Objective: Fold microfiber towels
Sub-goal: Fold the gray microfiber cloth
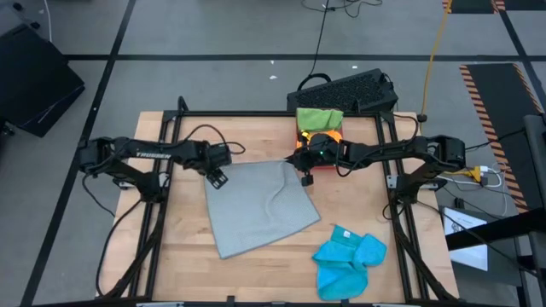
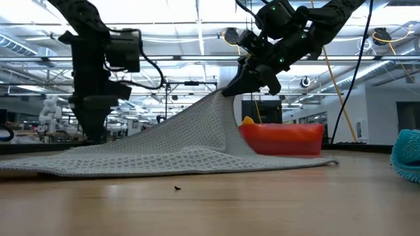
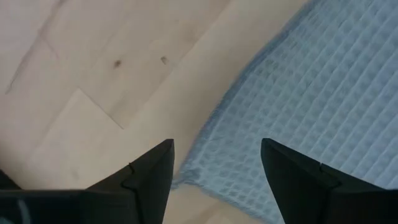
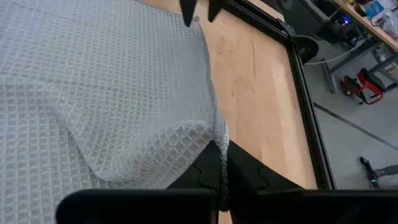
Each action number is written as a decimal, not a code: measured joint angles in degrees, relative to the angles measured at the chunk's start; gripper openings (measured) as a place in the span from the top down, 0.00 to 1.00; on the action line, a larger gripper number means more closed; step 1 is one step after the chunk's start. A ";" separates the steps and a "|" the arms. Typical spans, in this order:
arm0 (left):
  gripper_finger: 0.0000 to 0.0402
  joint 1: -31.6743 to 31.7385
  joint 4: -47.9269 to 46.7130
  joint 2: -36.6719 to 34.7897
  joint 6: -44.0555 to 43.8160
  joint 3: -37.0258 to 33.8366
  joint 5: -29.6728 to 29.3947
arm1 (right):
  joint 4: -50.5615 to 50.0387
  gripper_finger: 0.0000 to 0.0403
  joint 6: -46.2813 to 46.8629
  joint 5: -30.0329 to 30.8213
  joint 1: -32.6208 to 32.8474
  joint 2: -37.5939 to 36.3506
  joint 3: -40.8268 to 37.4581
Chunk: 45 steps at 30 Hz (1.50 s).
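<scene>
The wooden table carries a grey towel spread across its middle, one corner at about one o'clock pulled up off the surface by the right gripper, whose fingers are clamped together on the cloth. The left gripper hovers over the towel's eleven o'clock corner with fingers apart, gripping nothing. A crumpled blue towel lies at five o'clock, and a green towel tops the red tray at twelve.

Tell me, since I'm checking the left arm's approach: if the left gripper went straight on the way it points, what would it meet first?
Probably the grey towel's corner: the left gripper points down with jaws open astride that edge, wooden table beneath. Its height above the cloth is unclear.
</scene>
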 joint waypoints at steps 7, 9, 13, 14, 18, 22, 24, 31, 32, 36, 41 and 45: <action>0.39 7.31 0.35 0.56 13.28 0.37 7.67 | -0.03 0.99 -1.13 -1.32 0.00 0.00 0.00; 0.39 9.08 0.95 0.56 16.76 0.38 11.18 | 0.01 0.99 -1.35 -1.29 0.00 0.00 0.00; 0.39 11.37 1.09 0.57 21.61 0.39 14.31 | -0.03 0.99 -1.37 -1.29 0.00 0.00 0.00; 0.39 11.77 1.15 0.74 22.57 0.41 14.26 | -0.01 0.99 -1.39 -1.29 0.00 0.00 0.00; 0.39 13.35 0.62 2.41 23.36 0.44 14.06 | -0.02 0.99 -2.15 -1.31 0.00 0.00 0.00; 0.39 14.12 -0.77 6.46 24.21 0.46 13.91 | -0.02 0.99 -2.38 -1.29 0.00 0.00 0.00; 0.39 14.11 -1.30 8.42 24.89 0.68 14.02 | -0.03 0.99 -2.40 -1.29 0.00 0.00 0.00; 0.44 14.09 -2.28 9.29 27.18 1.23 14.82 | -0.01 0.99 -2.92 -1.27 0.00 0.00 0.00; 0.47 14.10 -2.63 8.94 27.58 1.26 14.87 | 0.01 0.99 -3.00 -1.26 0.00 0.00 0.00; 0.62 13.90 -6.52 8.69 27.16 2.77 16.72 | -0.03 0.99 -2.97 -1.18 0.00 0.00 0.00; 0.81 13.20 -11.02 8.65 22.37 4.40 15.94 | -0.03 0.99 -2.86 -0.57 -0.13 0.00 0.00; 0.95 9.61 -12.91 8.61 17.52 4.85 15.61 | -0.03 0.99 -4.41 2.53 -0.57 0.00 0.00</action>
